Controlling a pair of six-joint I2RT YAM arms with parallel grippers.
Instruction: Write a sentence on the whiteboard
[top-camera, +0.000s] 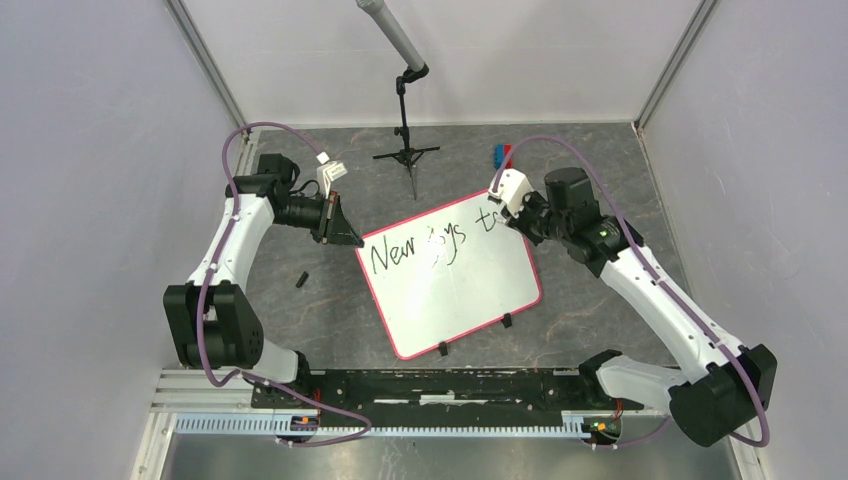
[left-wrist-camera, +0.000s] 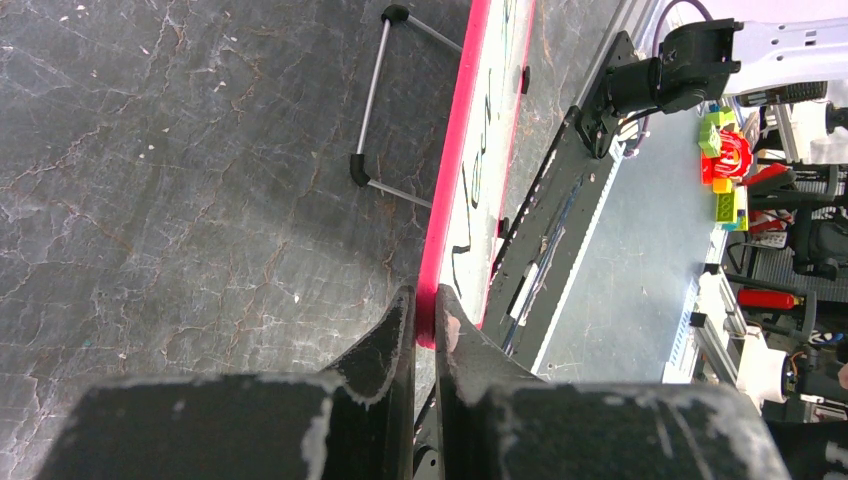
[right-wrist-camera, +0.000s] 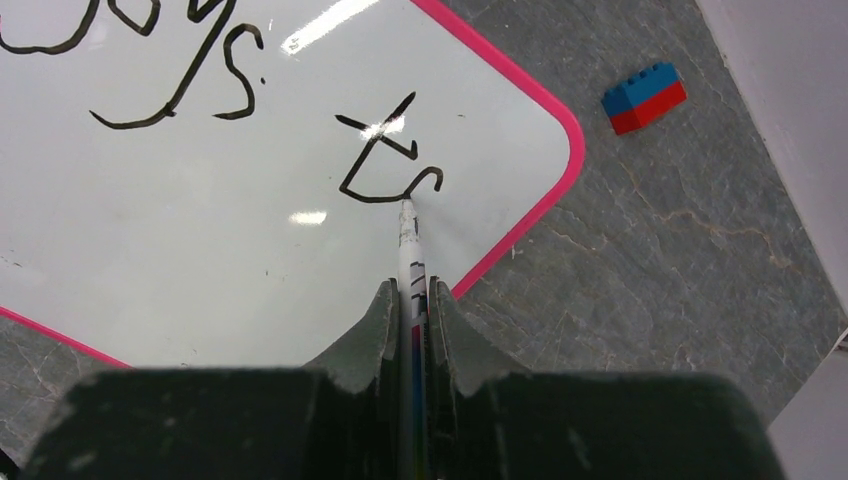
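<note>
The whiteboard, white with a pink rim, lies tilted on the dark table in the top view. Black writing on it, the sentence, reads "New joys t" with a part-drawn letter after it. My left gripper is shut on the board's upper-left corner; in the left wrist view its jaws pinch the pink rim. My right gripper is shut on a marker. The marker's tip touches the whiteboard at the end of the last stroke, near the board's right corner.
A small tripod stand with a grey pole rises behind the board. A blue-and-red brick lies at the back right, also seen as the brick. A small black cap lies left of the board. Black clips sit on its near rim. Walls enclose three sides.
</note>
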